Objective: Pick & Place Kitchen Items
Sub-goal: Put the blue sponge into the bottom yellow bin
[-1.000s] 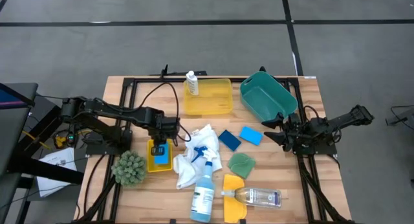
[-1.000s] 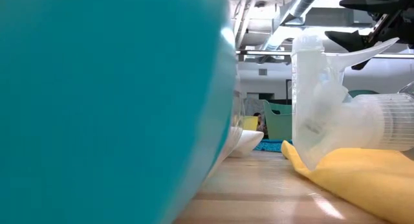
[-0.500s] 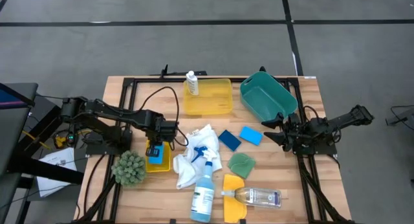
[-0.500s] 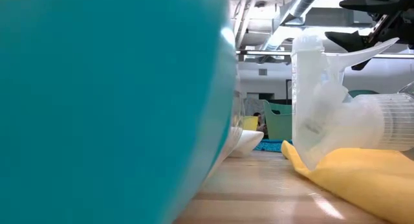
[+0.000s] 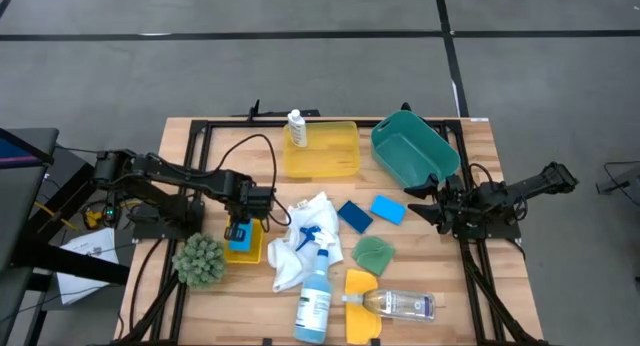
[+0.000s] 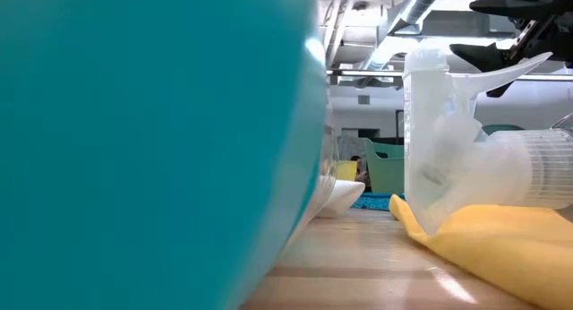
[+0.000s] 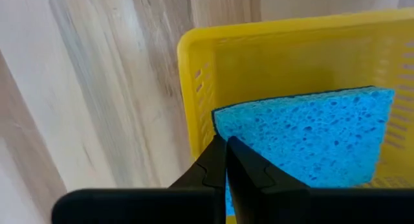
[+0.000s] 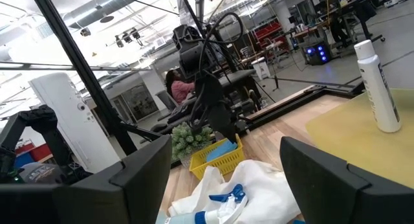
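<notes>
No text, brand, number or sign can be read in any view; the spray bottle [image 5: 315, 304] and the clear bottle [image 5: 402, 305] carry labels in the high view, but their print is too small to make out

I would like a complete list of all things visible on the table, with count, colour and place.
white bottle: 1, white, upright in large yellow tray, far side
teal bin: 1, far right
blue sponges: 2, centre
blue sponge: 1, in small yellow tray
white cloth: 1, centre
spray bottle: 1, blue liquid, lying near edge
green cloth: 1
yellow cloth: 1, under clear bottle
spiky ball: 1, green, left
left gripper: shut on blue sponge
right gripper: open, empty, beside teal bin
</notes>
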You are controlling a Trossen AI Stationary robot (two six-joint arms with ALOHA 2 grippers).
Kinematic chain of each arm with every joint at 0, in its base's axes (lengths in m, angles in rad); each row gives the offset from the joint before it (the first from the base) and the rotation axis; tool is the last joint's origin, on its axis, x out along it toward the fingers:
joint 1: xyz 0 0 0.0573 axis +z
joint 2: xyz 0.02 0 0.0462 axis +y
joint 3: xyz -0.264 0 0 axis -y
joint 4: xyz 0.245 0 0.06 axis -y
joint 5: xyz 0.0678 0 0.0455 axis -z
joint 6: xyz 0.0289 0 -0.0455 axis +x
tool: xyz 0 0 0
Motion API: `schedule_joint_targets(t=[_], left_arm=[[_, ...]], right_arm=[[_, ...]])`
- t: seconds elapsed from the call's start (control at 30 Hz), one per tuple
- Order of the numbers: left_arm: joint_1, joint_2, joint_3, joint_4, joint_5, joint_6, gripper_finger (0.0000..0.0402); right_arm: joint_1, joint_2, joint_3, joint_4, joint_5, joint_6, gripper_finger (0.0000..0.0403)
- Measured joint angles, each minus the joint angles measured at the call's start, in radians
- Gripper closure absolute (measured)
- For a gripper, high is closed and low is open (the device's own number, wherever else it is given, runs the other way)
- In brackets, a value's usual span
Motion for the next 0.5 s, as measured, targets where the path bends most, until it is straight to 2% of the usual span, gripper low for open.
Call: schedule_joint_targets(t=[0.2, 0.5], left_arm=[[0.021, 0.0, 0.0, 0.021, 0.069, -0.082, 0.0401], [0.043, 0.0, 0.0, 0.025, 0.07, -0.085, 0.0401]], right_arm=[[0.0, 0.0, 0.0, 0.0, 0.0, 0.0, 0.0125], [0.0, 0.0, 0.0, 0.0, 0.0, 0.0, 0.0125]])
